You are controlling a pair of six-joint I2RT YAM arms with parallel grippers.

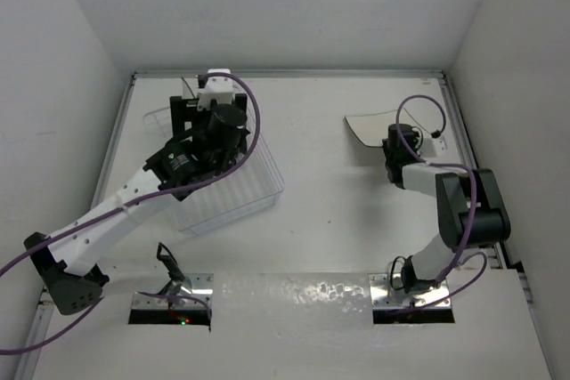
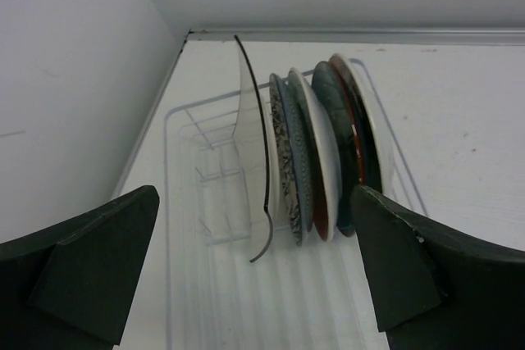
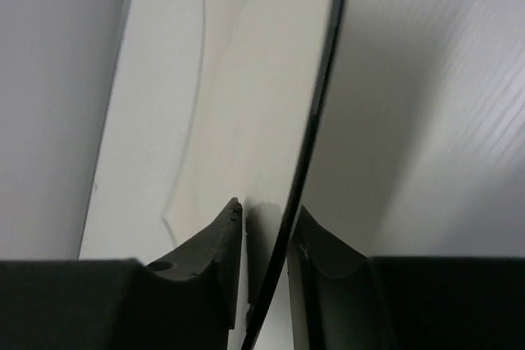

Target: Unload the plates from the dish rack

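The clear dish rack (image 1: 236, 198) lies at the left of the table. In the left wrist view the dish rack (image 2: 184, 227) holds a square cream plate (image 2: 253, 120) with a dark rim, standing on edge. To the right of it stand several round plates (image 2: 324, 153), white, teal and red (image 2: 354, 133). My left gripper (image 1: 207, 106) hovers open above the rack, its jaws (image 2: 254, 284) wide apart and empty. My right gripper (image 1: 389, 138) is shut on the near edge of another square cream plate (image 1: 372, 126) at the back right. In the right wrist view my right gripper (image 3: 269, 219) straddles that plate's (image 3: 262, 79) dark rim.
The left wall runs close beside the rack, and the back wall lies just beyond it. The right wall and the table's right edge are near the held plate. Purple cables loop over both arms.
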